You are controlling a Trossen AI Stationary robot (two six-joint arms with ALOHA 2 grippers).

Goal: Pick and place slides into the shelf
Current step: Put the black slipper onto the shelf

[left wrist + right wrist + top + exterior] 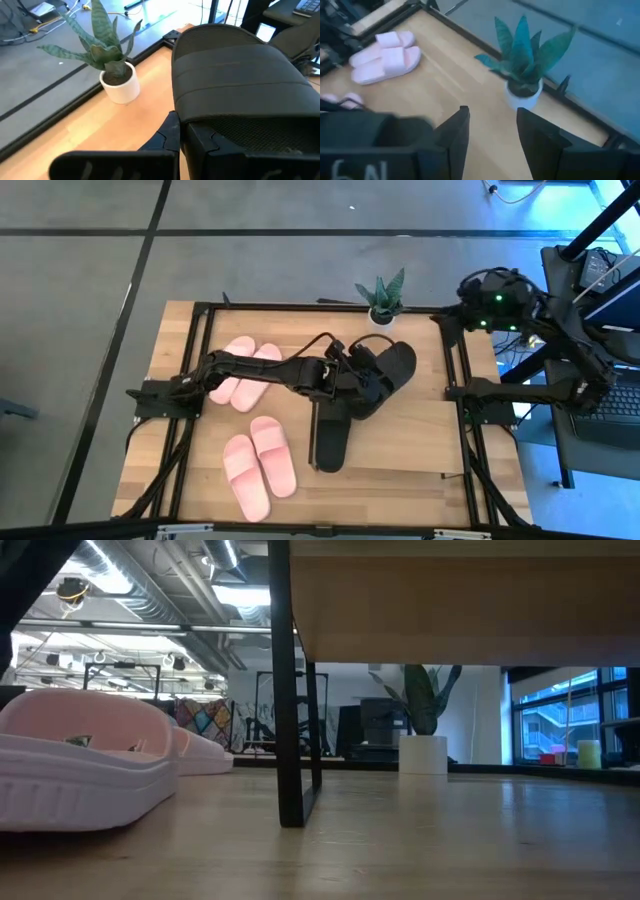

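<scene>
Nearest the low camera: a pale pink slide (85, 765) on the table, its partner just behind, and beyond them the dark leg of the shelf (290, 690), whose light-wood board spans the top of that view. From above, one pink pair (245, 372) lies at the far left of the table (420, 435) and the second pink pair (260, 465) nearer the front edge; none of these four sits on the shelf as far as the frames show. One black slide (332, 442) lies on the shelf at its left end. The other black slide (392, 368) is up in the left gripper (355, 375), whose fingers are clamped shut on its heel end; the left wrist view shows its wide strap (240, 75) filling the frame, with the potted plant (112, 75) beyond. Judgement: task is early, second slide in hand, four remaining. Left arm reaches from the left edge across the table, elbow low, wrist pointing toward the far right. Right gripper (470, 305) waits off the far right corner, jaws partly apart and empty, facing the plant.
</scene>
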